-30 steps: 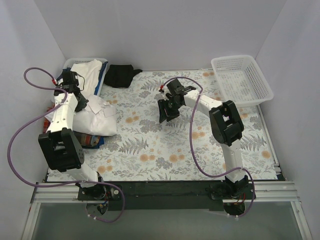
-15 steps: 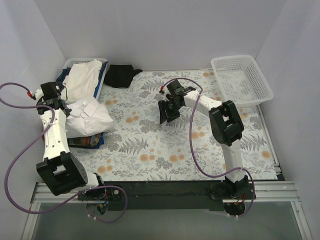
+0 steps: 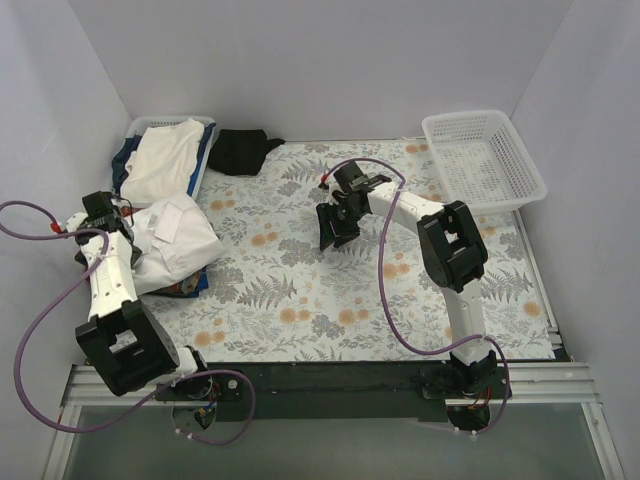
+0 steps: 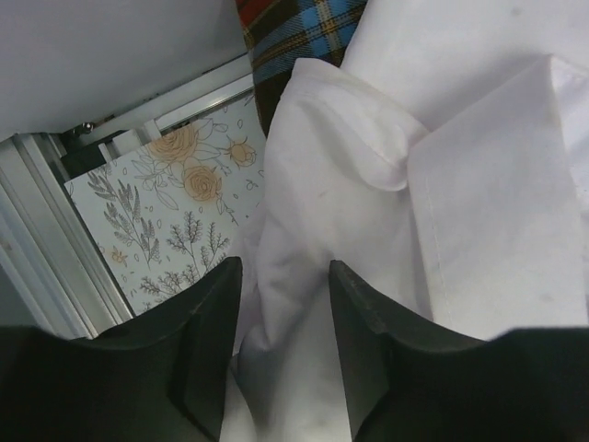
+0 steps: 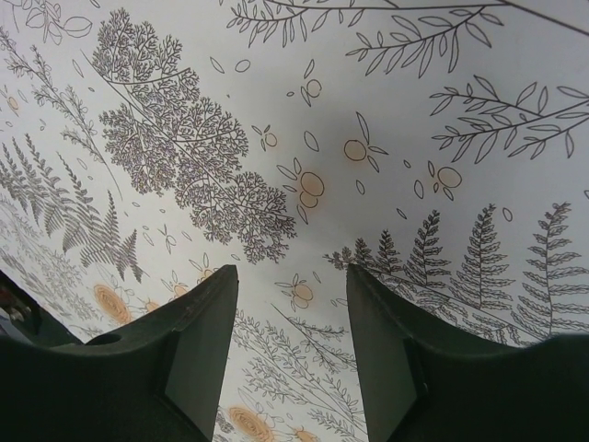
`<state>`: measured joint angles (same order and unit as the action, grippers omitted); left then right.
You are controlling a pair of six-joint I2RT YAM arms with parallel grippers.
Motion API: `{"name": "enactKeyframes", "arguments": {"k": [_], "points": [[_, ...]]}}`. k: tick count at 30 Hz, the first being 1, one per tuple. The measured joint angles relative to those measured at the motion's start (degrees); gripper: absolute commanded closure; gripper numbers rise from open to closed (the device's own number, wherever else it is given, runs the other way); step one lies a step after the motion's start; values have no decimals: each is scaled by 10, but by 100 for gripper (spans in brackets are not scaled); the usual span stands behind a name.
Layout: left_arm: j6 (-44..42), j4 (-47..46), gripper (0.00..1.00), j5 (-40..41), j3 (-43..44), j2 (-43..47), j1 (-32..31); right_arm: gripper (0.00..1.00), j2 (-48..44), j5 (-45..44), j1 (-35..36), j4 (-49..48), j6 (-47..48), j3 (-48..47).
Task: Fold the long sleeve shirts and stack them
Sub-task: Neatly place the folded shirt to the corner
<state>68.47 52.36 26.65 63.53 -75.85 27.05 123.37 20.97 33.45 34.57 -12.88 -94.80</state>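
Observation:
A folded white collared shirt (image 3: 180, 240) lies at the table's left edge on top of a red, orange and blue plaid shirt (image 3: 186, 285). My left gripper (image 3: 120, 230) is at the white shirt's left side, its fingers partly open at a bunched fold of the white shirt (image 4: 442, 184). In the left wrist view the gripper (image 4: 281, 276) has white fabric filling the gap, and the plaid shirt (image 4: 294, 37) shows at the top. My right gripper (image 3: 333, 228) is open and empty, hovering over the floral cloth at mid-table; it also shows in the right wrist view (image 5: 293, 276).
A white basket (image 3: 205, 150) at the back left holds another white garment (image 3: 165, 155). A small black garment (image 3: 240, 150) lies beside it. A white plastic basket (image 3: 485, 158) stands at the back right. The table's metal rail (image 4: 37, 239) runs close to my left gripper.
My left arm has swung from over the white shirt out to the left and nearer. The shirt has bunched and shifted slightly left with it. The right arm has not moved.

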Motion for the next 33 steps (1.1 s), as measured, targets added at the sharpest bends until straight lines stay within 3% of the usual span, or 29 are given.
{"name": "enactKeyframes", "arguments": {"k": [2, 3, 7, 13, 18, 25, 26, 29, 30, 33], "points": [[4, 3, 37, -4, -4, 0, 7, 41, 0, 2, 0, 0, 0, 0], [6, 3, 24, -5, -3, 0, 8, 41, 0, 3, 0, 0, 0, 0], [14, 10, 16, -7, 13, 7, 10, 40, 0, 6, 0, 0, 0, 0], [22, 9, 5, -6, 21, 41, 10, 40, 0, 7, 0, 1, 0, -9], [23, -16, 3, -14, -48, 80, 11, 40, 0, 6, 0, 2, 0, -16], [9, -97, 2, -51, -97, 66, 14, 41, 0, 0, 0, 13, 1, -16], [7, -110, 3, -56, -98, 60, 14, 41, 0, -2, 0, 16, 1, -16], [3, -146, 18, -70, -98, 38, 15, 41, 0, -10, 0, 26, 2, -16], [1, -155, 34, -74, -98, 30, 16, 41, 0, -14, 0, 30, 3, -16], [2, -173, 67, -86, -98, 6, 18, 41, 0, -26, 0, 41, 6, -21]]}}
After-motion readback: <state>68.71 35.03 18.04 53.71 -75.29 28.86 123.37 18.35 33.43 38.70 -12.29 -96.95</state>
